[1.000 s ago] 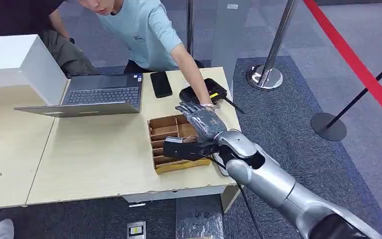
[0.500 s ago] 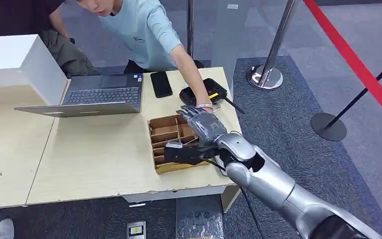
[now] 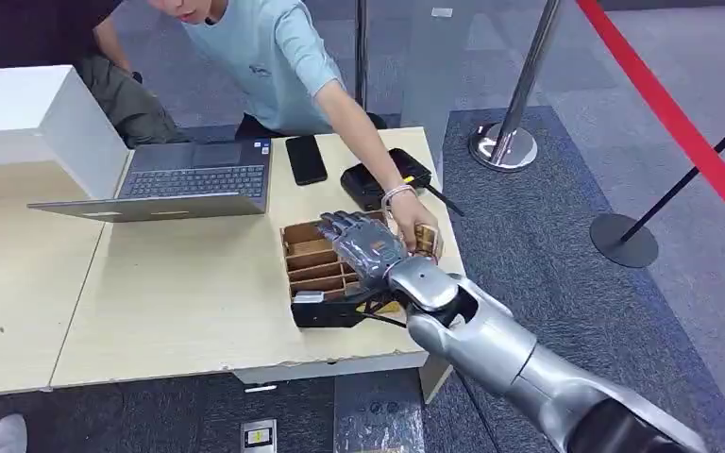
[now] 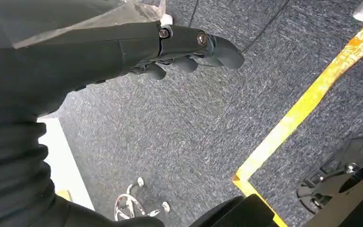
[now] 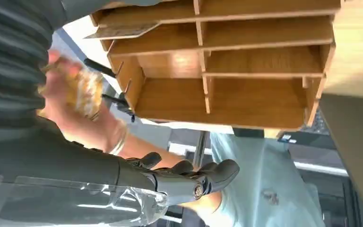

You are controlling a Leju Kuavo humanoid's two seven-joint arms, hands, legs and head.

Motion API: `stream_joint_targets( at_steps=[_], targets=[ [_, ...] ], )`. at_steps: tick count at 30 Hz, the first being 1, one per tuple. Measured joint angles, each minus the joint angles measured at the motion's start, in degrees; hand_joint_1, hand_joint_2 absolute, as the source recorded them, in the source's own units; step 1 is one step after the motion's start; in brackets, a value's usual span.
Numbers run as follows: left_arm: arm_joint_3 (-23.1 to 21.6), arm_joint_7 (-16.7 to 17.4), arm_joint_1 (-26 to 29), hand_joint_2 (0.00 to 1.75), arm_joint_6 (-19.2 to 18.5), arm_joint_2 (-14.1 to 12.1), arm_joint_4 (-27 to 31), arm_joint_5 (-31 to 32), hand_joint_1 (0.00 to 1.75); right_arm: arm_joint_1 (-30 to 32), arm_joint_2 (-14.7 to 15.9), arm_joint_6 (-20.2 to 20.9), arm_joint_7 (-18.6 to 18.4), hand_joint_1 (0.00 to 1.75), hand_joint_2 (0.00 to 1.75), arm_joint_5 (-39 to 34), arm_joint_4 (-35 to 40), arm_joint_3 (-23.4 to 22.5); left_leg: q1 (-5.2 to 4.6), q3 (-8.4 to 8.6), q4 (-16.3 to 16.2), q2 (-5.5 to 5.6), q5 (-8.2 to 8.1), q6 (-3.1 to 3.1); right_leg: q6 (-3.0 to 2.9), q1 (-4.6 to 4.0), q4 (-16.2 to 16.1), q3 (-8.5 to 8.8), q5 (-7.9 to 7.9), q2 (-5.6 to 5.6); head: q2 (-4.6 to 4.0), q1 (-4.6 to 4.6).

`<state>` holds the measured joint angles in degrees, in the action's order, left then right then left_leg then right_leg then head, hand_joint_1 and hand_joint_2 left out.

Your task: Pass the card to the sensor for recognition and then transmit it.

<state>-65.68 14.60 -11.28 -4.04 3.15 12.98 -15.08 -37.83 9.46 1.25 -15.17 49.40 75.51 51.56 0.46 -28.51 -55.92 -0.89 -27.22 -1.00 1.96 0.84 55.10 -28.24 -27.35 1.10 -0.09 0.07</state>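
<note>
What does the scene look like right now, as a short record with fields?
right hand: over the wooden divider box, fingers spread, nothing seen in them
left hand: hanging over carpet, empty
person's hand: at the box's far right corner, holding a small golden-brown item
black device: on the table beyond the box
card: cannot tell

The robot's grey right hand [image 5: 189, 177] is reaching out with its dark fingers [image 5: 220, 169] extended and holding nothing, close in front of a light-brown wooden organiser box [image 5: 227, 61] divided into several open compartments. A person's hand [image 5: 82, 111], wearing a thin bracelet at the wrist, is gripping a small yellowish object [image 5: 87, 92], too blurred to identify, just beside the box's outer wall. The person's pale blue shirt [image 5: 264, 179] is showing behind.
</note>
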Motion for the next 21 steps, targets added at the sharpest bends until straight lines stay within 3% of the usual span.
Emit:
stream_joint_targets(
  at_steps=[15,21],
  targets=[
    [1.2,-0.2,0.1,1.75,0.0,0.0,-0.2,-0.6,0.0,-0.2,-1.3,-0.5,0.8,0.0,1.75,-0.7,-3.7,1.6,-0.01,0.0,0.0,0.0,0.0,0.0,0.0,0.0,0.0,-0.01,0.0,0.0,0.0,-0.02],
    [1.5,-0.2,0.1,1.75,0.0,0.0,-0.3,-1.1,0.0,-0.7,-1.0,-1.9,-1.4,0.0,1.75,0.3,-4.2,1.2,-0.01,0.0,0.0,0.0,0.0,0.0,0.0,0.0,0.0,-0.01,0.0,0.0,0.0,0.0]
  ],
)
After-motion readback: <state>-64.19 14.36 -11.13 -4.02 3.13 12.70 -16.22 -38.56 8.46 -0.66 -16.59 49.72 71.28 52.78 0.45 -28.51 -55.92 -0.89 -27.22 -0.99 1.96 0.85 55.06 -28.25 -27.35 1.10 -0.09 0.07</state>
